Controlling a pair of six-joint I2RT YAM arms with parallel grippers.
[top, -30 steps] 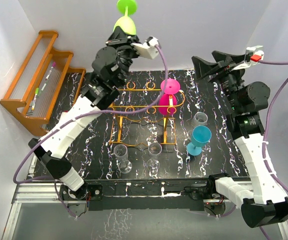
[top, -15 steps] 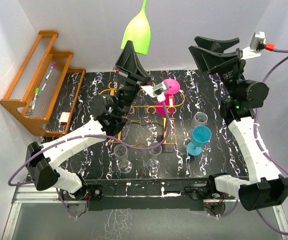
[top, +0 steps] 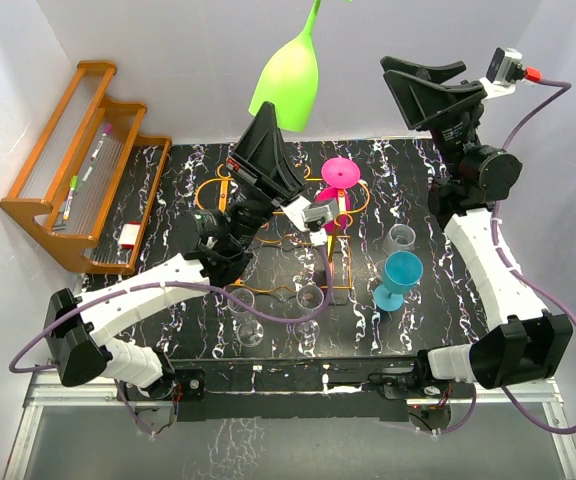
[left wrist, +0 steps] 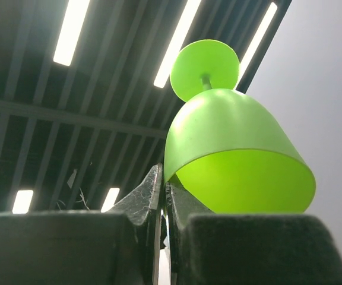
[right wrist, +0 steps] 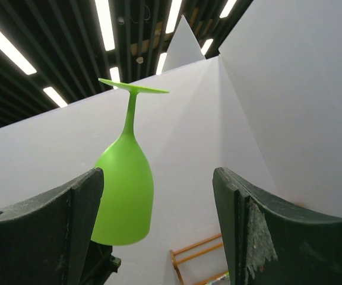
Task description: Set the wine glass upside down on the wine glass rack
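Note:
My left gripper [top: 271,112] is shut on the rim of a lime-green wine glass [top: 290,82], holding it upside down, high above the table, foot up. In the left wrist view the glass [left wrist: 230,148] is right of centre with its rim pinched between my fingers [left wrist: 150,193]. The right wrist view shows the glass [right wrist: 125,190] to its left. The orange-gold wire rack [top: 268,215] stands mid-table below, with a pink glass [top: 338,185] hung upside down in it. My right gripper [top: 423,85] is open, raised high at the right, pointing toward the green glass.
A teal glass [top: 400,275] and a clear cup [top: 401,238] stand right of the rack. Two clear glasses [top: 246,318] stand near the front edge. A stepped brown wooden shelf [top: 78,165] with pens sits at the far left. White walls enclose the table.
The left arm has swung the green glass up and to the right, lifting it higher. The right arm has risen and turned its open gripper toward the glass.

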